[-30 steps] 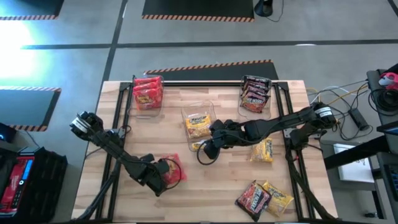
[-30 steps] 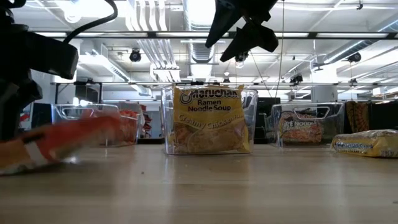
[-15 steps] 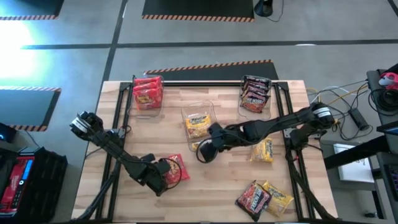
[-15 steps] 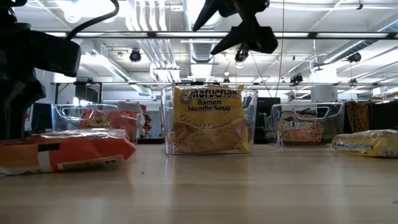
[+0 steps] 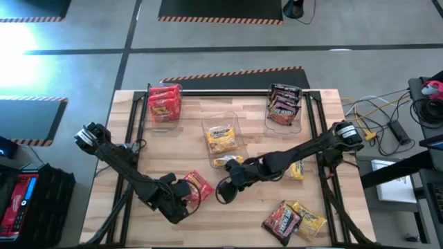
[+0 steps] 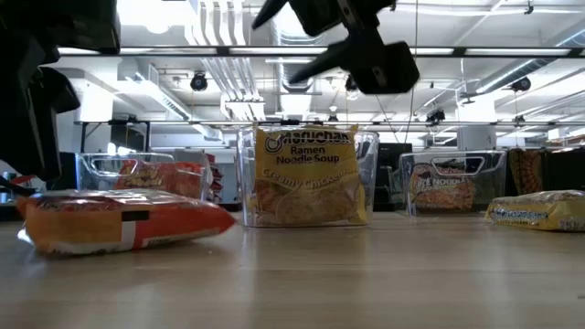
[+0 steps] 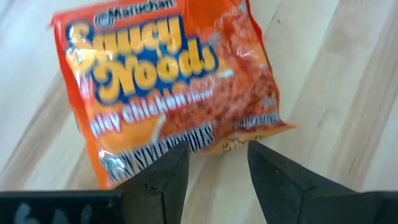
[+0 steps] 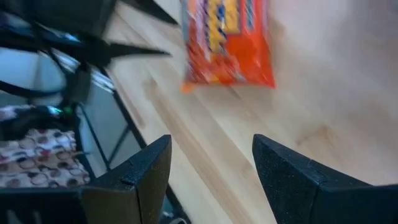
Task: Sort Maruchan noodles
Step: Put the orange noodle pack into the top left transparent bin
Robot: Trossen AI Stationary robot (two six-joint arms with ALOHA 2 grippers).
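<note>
The left hand, fingers apart, hangs beside the flat red crinkly noodle packet on the wooden tabletop; the right hand, also apart, hovers near; both reaching risks collision, or shoving the slippery packet away.

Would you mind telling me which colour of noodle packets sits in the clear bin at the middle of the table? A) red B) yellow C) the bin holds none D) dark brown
B: the middle bin holds a yellow packet printed Ramen Noodle Soup, seen in the low view and from above; the red packets and dark packets fill the two far corner bins.
</note>
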